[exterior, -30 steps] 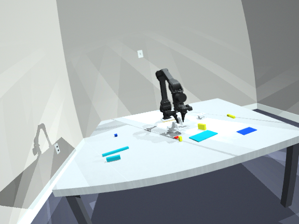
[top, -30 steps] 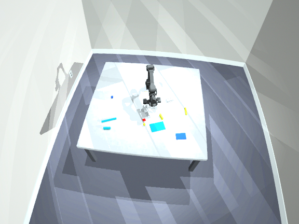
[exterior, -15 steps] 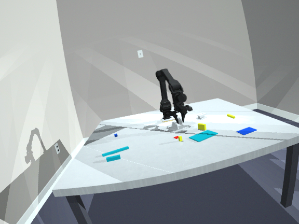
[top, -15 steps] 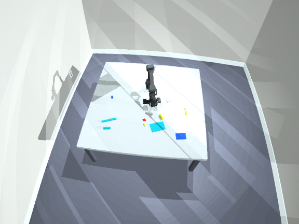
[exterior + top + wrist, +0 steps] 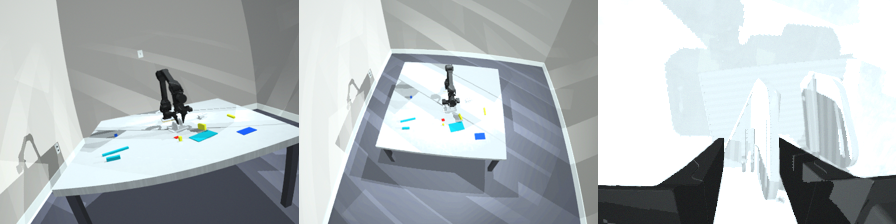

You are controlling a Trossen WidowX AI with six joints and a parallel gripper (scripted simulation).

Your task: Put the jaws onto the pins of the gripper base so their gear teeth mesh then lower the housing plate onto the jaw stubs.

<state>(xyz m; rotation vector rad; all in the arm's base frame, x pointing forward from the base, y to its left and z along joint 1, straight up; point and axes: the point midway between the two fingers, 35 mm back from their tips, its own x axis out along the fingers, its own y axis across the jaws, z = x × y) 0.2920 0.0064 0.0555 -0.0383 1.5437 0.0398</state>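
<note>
Where the gripper's fingers come down, a pale upright part (image 5: pixel 772 132) is held between them, probably one of the task's two jaws. Gripper (image 5: pixel 452 105) (image 5: pixel 180 123) (image 5: pixel 749 143) closed on it, fingers pointing down, a moderate gap between tips. Directly beneath, a pale base (image 5: pixel 448 110) (image 5: pixel 172 130) (image 5: pixel 720 92) on the desk (image 5: pixel 429 141) (image 5: pixel 145 168); wrist view gives it a ribbed face. Contact between held part and base: cannot tell. A second pale form (image 5: pixel 828 120), curved, shows beside the held one in wrist view. Pins and teeth too washed out to read.

Farther out, a small whitish piece (image 5: pixel 468 100) (image 5: pixel 201 116) lies apart from the base, on the side toward a yellow bar (image 5: pixel 484 111) (image 5: pixel 231 116). A pale, flat piece (image 5: pixel 166 120) with a yellowish edge shows partly behind the arm.

Toward the near edge: yellow block (image 5: pixel 460 116) (image 5: pixel 202 126) near a cyan plate (image 5: pixel 456 126) (image 5: pixel 203 135); red square (image 5: pixel 443 120) (image 5: pixel 176 137) beside a small yellow piece (image 5: pixel 443 124) (image 5: pixel 180 138). Blue plate (image 5: pixel 479 136) (image 5: pixel 246 130) farther off.
</note>
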